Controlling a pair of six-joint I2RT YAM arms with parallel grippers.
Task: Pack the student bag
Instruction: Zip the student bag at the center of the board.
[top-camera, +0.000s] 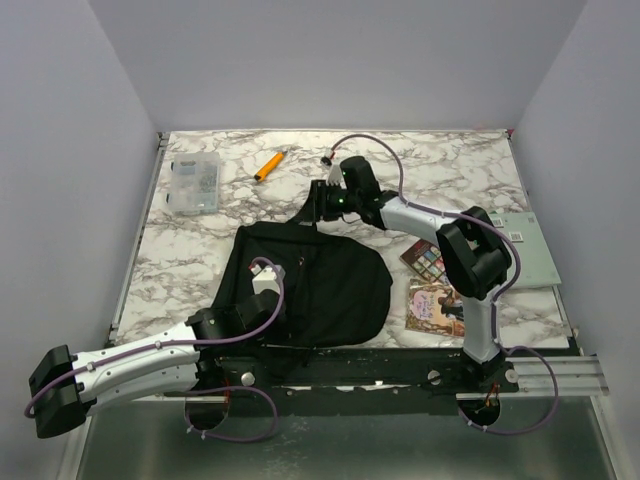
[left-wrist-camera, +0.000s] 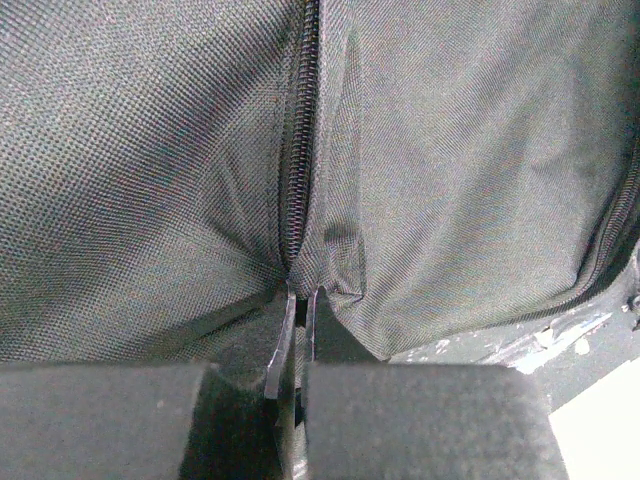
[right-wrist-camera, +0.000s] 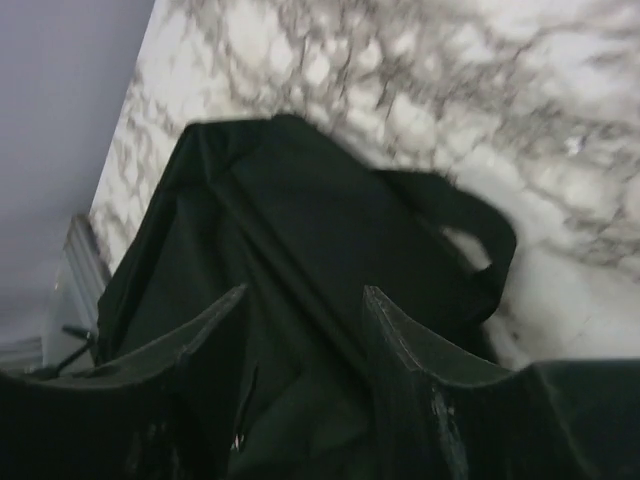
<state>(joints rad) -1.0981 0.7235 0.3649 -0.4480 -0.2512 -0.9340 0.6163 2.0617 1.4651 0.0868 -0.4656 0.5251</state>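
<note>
The student bag (top-camera: 320, 280), a large black fabric backpack, lies flat in the middle of the marble table. My left gripper (top-camera: 270, 285) rests on its near left part. In the left wrist view that gripper (left-wrist-camera: 302, 295) is shut, pinching a fold of the bag's fabric (left-wrist-camera: 470, 150) at the end of a zipper (left-wrist-camera: 298, 130). My right gripper (top-camera: 320, 205) is at the bag's far top edge. In the right wrist view it (right-wrist-camera: 305, 292) stands open just above the bag (right-wrist-camera: 300, 220), nothing between its fingers, with the loop handle (right-wrist-camera: 480, 240) to the right.
An orange marker (top-camera: 268, 165) and a clear plastic box (top-camera: 194, 182) lie at the back left. Right of the bag are a colour palette (top-camera: 425, 260), an illustrated book (top-camera: 436, 308) and a pale flat board (top-camera: 525, 245).
</note>
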